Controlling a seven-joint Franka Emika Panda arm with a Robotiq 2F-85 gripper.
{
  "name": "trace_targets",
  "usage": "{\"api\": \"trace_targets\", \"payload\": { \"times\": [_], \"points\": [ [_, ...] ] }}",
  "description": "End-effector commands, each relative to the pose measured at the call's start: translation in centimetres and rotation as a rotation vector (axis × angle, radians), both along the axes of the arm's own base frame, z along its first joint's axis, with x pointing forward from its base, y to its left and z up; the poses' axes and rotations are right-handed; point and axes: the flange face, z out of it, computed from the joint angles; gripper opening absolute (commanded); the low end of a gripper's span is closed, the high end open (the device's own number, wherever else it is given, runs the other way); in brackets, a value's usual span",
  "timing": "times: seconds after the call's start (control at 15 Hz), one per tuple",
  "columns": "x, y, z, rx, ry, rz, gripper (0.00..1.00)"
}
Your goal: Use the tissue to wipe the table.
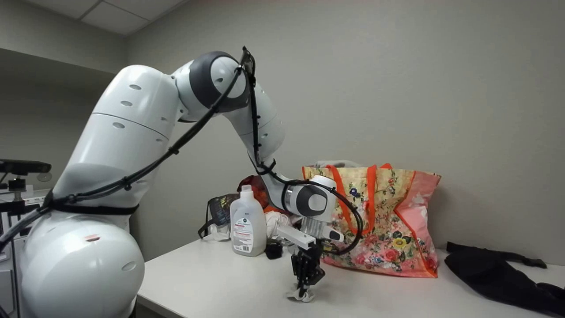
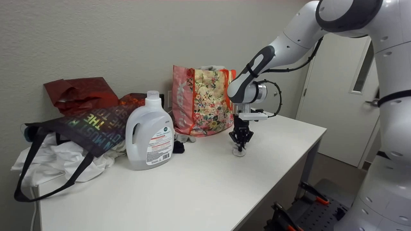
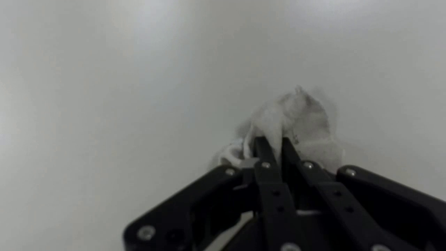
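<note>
The tissue [image 3: 306, 118] is white, crumpled and bunched, with small dark specks. My gripper [image 3: 274, 141] is shut on it, with a fold pinched between the two black fingertips and the rest spreading out on both sides. In both exterior views the gripper [image 1: 302, 289] [image 2: 240, 148] points straight down, and the tissue [image 1: 305, 298] [image 2: 238, 154] is at the surface of the white table [image 1: 212, 278] [image 2: 154, 199]. The plain tabletop [image 3: 104, 132] fills the background of the wrist view. The underside of the tissue is hidden.
A floral bag [image 1: 388, 247] [image 2: 208, 106] stands behind the gripper against the wall. A detergent bottle [image 1: 248, 225] [image 2: 150, 134], a small black item [image 1: 273, 250] and a dark printed bag [image 2: 93, 125] stand to one side. Black cloth [image 1: 494, 278] lies at the far end.
</note>
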Motion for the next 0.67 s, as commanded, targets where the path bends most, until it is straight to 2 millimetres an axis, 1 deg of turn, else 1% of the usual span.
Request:
{"api": "trace_targets", "payload": {
  "times": [0.0,0.07,0.27,0.4,0.47,0.6],
  "points": [
    [-0.5,5.0,-0.6,0.068,-0.03,0.016,0.02],
    [-0.7,6.7,-0.7,0.087,-0.029,0.037,0.02],
    [-1.4,13.0,-0.7,0.155,-0.018,0.109,0.02],
    [-2.7,16.8,-0.8,0.193,0.01,0.175,0.02],
    [-3.6,18.4,-1.0,0.204,0.026,0.217,0.02],
    [-5.4,20.5,-1.3,0.218,0.061,0.29,0.02]
  ]
}}
